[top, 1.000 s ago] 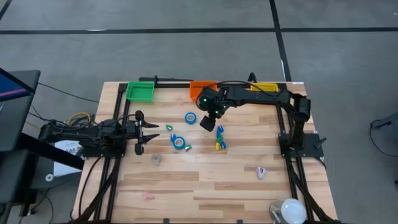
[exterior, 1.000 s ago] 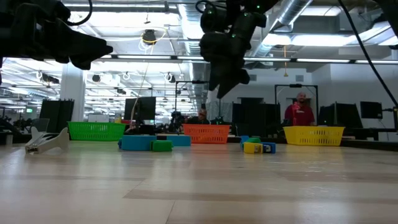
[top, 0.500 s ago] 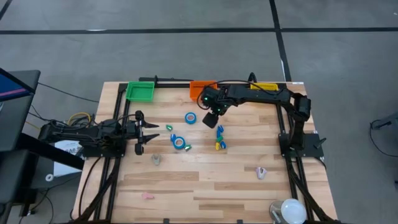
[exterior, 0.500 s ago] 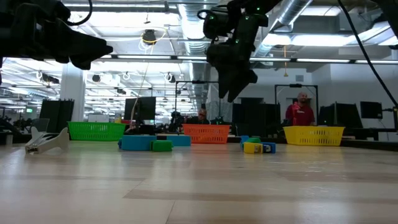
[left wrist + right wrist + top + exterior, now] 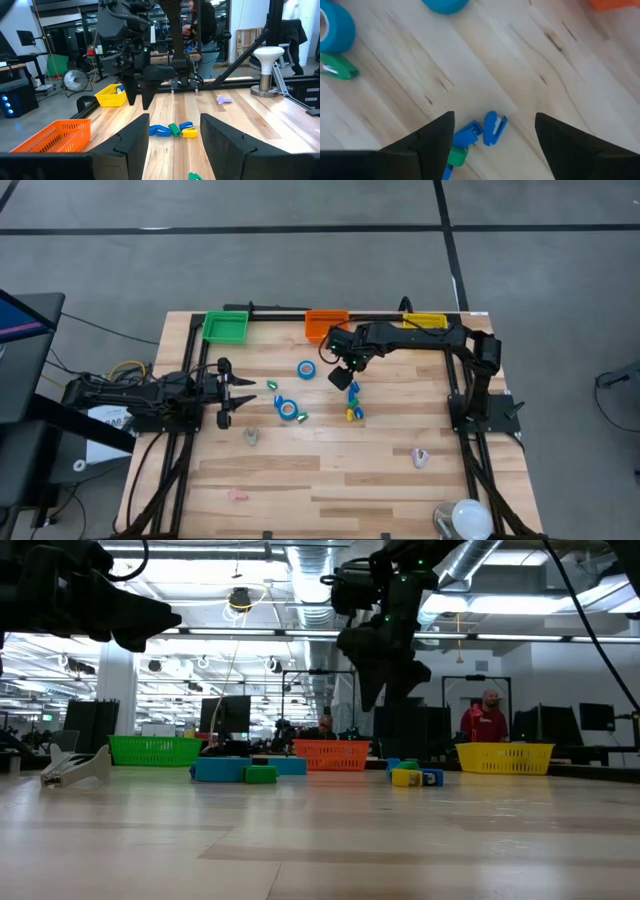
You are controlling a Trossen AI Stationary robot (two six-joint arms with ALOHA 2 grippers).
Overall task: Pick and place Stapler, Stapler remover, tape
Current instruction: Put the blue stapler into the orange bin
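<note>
left arm: black jointed links on a black base, with thin black cables along it
right arm: black, boxy segments, black cable bundle near its base
right arm lights: small green glows on the wrist housing
left fingers: two dark, matte, wedge-shaped
right fingers: two dark, broad, tapering to blunt tips
</note>
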